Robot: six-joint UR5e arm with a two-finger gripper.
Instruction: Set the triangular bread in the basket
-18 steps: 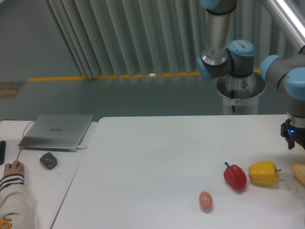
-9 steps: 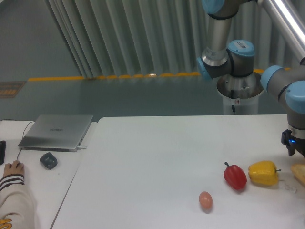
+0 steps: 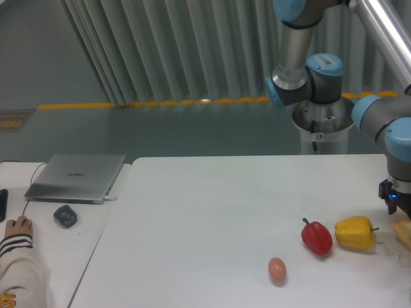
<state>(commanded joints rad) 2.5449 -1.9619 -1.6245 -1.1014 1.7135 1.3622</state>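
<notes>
A lab: arm pedestal (image 3: pixel 324 131), floor tape (image 3: pixel 154 103).

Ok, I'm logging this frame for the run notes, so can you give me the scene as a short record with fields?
triangular bread: at the right frame edge, partly cut off
gripper: just above the bread, mostly out of frame, state unclear
basket: not in view
table items: yellow bell pepper, red bell pepper, egg
side desk: laptop

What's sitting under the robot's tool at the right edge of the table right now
Just below the tool lies the bread, a pale tan piece cut off by the picture's edge, beside the yellow pepper. The tool's fingertips are at the frame's edge, so contact can't be judged.
</notes>
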